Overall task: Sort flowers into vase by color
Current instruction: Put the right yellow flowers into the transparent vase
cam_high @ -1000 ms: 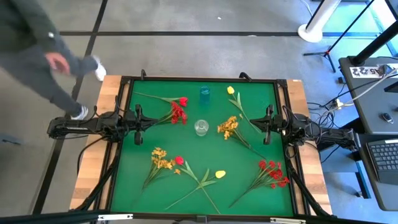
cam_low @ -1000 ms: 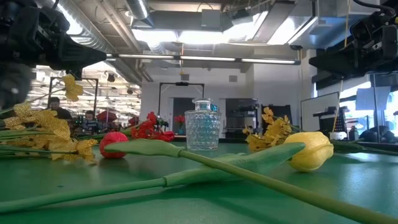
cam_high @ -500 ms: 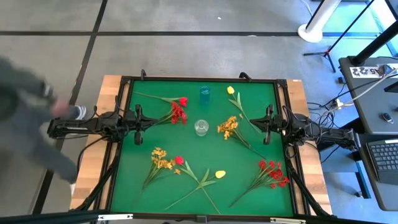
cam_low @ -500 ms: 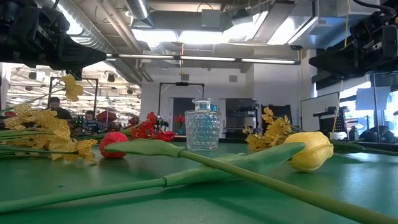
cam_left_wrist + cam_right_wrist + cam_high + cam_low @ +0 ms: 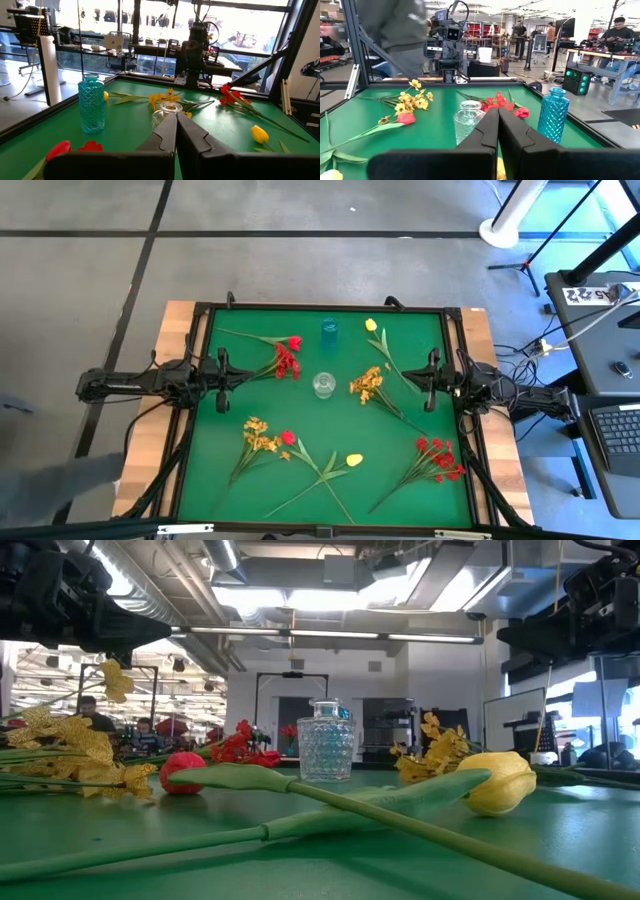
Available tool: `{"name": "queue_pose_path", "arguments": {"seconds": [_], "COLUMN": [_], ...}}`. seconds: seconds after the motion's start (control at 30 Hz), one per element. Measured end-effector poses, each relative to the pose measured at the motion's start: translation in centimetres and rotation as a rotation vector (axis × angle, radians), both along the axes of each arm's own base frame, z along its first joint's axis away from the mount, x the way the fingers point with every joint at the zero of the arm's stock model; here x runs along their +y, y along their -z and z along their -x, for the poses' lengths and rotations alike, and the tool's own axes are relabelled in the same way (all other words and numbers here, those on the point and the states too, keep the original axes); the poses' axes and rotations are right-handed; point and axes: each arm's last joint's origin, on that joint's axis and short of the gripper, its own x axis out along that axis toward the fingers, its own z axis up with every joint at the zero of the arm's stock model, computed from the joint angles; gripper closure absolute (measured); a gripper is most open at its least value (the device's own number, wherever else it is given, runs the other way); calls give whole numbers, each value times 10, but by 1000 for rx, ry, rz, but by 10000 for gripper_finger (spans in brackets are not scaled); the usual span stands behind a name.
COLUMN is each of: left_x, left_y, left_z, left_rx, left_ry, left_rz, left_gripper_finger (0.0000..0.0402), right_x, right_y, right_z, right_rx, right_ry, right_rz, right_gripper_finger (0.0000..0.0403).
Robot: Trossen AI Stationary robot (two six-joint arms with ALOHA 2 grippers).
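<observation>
Eight flower sprigs lying loose on the green table (image 5: 400, 430): two red clusters (image 5: 287, 363) (image 5: 438, 458), two yellow-orange clusters (image 5: 366, 384) (image 5: 258, 436), two red buds (image 5: 288, 437), two yellow buds (image 5: 371, 325) (image 5: 354, 460). Two vases upright, both without flowers: clear vase (image 5: 323, 385) at centre, blue vase (image 5: 329, 331) behind it. Left gripper (image 5: 224, 367) and right gripper (image 5: 432, 372) at opposite table edges, fingers pressed together, gripping nothing.

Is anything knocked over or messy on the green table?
Nothing is knocked over. The clear glass vase and the blue glass vase both stand upright and hold no flowers. The red and yellow flower sprigs lie scattered flat on the green mat, waiting to be sorted.
</observation>
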Motion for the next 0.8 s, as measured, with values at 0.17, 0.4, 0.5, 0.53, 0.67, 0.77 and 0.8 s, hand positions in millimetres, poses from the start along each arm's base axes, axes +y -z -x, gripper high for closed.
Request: {"name": "queue_pose_path", "arguments": {"seconds": [0.17, 0.4, 0.5, 0.53, 0.67, 0.77, 0.8], "left_x": [0, 0, 0, 0, 0, 0, 0], "left_y": [0, 0, 0, 0, 0, 0, 0], "left_z": [0, 0, 0, 0, 0, 0, 0], "left_rx": [1, 1, 0, 0, 0, 0, 0], "left_ry": [0, 0, 0, 0, 0, 0, 0], "left_rz": [0, 0, 0, 0, 0, 0, 0], "left_gripper_finger": [401, 401, 401, 401, 401, 401, 401], "right_x": [0, -2, -4, -4, -5, -6, -6], "right_y": [-6, -17, -20, -20, -20, -20, -21], "right_z": [1, 3, 4, 4, 4, 3, 2], "right_rx": [-61, -167, -177, -178, -176, -175, -178], "right_ry": [0, 65, 146, 164, 202, 228, 228], "right_rz": [6, 15, 23, 21, 14, 8, 7], "right_gripper_finger": [393, 393, 393, 393, 393, 393, 393]}}
